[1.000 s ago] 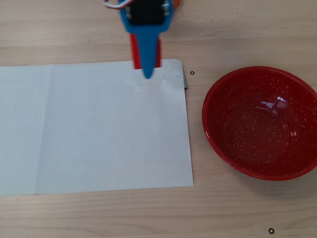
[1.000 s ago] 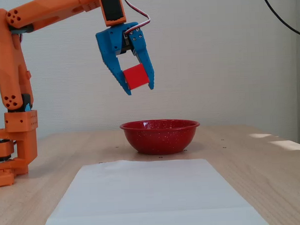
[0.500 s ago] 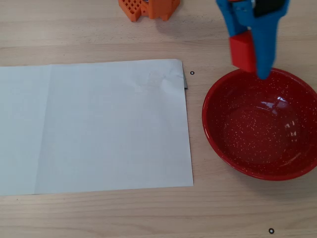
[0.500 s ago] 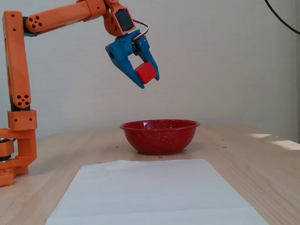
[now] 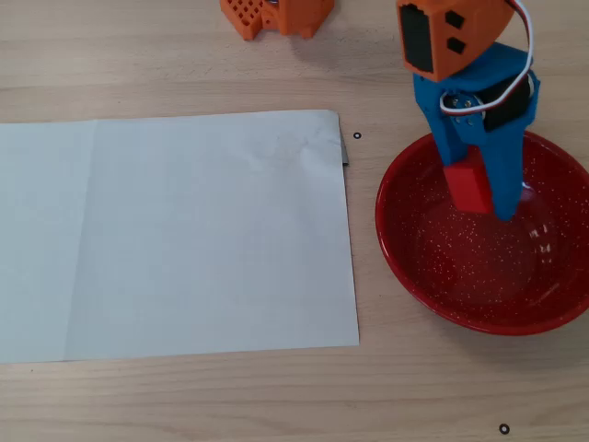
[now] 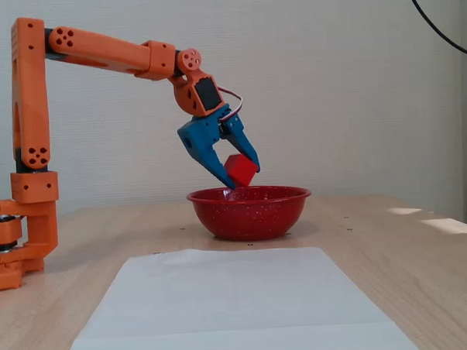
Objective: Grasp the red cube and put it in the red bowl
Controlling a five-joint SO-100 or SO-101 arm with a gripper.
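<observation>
Gripper: blue two-finger gripper [image 6: 244,177] clamped on the red cube [image 6: 240,170], its tips pointing down into the bowl's mouth
Red cube: held tilted between the fingers, above the rim of the red bowl [image 6: 249,213] in the fixed view; in the overhead view the cube [image 5: 468,180] sits over the bowl's upper-left inner part
Bowl edges: in the overhead view the bowl [image 5: 414,267] runs past the right border of the picture
Paper: a white sheet [image 5: 175,235] lies flat left of the bowl, its right edge near the rim but apart from it
Open room: bare wooden table [image 5: 276,396] in front of bowl and paper
</observation>
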